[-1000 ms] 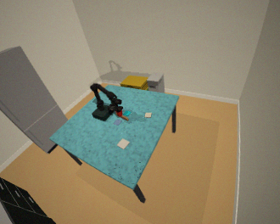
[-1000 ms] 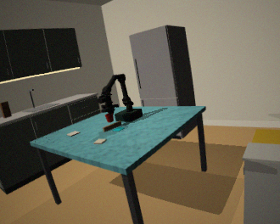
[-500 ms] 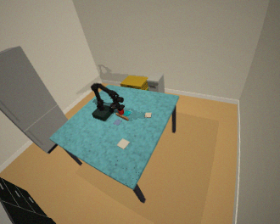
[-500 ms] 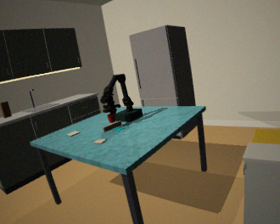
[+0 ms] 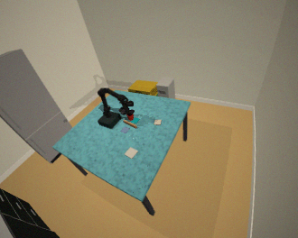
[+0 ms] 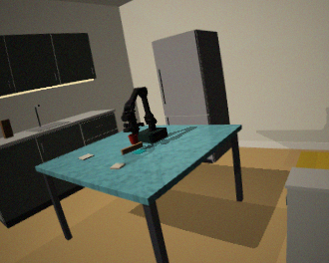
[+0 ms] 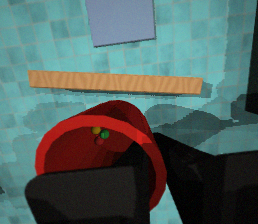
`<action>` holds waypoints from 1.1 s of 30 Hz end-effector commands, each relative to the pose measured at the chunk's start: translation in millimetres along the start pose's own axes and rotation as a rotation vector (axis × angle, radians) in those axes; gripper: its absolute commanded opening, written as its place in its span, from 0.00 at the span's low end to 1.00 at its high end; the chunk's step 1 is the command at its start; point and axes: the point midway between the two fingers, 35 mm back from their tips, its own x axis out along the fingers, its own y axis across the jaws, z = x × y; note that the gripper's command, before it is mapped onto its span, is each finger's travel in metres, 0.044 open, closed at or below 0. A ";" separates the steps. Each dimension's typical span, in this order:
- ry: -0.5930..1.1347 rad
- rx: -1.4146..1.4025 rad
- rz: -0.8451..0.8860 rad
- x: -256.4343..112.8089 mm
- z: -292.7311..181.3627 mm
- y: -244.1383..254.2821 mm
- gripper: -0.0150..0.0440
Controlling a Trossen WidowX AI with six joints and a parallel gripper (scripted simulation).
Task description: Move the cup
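Note:
The red cup (image 5: 130, 117) (image 6: 133, 139) (image 7: 50, 159) is held by one side of its wall, its mouth facing the wrist camera. Yellow, green and red marbles (image 7: 100, 135) lie inside it. My gripper (image 5: 129, 114) (image 6: 133, 133) (image 7: 148, 138) is shut on the cup, one finger inside and one outside. The cup appears to be above the table, on the teal pad's side of the wooden bar. The teal pad (image 5: 136, 120) (image 6: 140, 151) is beside the cup in the top view. The lavender pad (image 5: 125, 130) (image 7: 122, 21) lies beyond the bar.
The wooden bar (image 5: 130, 124) (image 6: 132, 148) (image 7: 115, 82) lies between the two pads. Two pale flat tiles are on the table: a small one (image 5: 158, 122) (image 6: 117, 165) and a larger one (image 5: 131, 152) (image 6: 86, 156). The arm's black base (image 5: 109, 120) (image 6: 154, 134) stands near the cup.

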 end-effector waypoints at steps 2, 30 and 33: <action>-0.001 0.002 0.006 -2.3 -11.3 3.7 0.25; 0.002 0.002 0.006 13.8 -45.0 9.3 0.25; 0.002 0.002 0.006 19.5 -45.3 9.7 0.25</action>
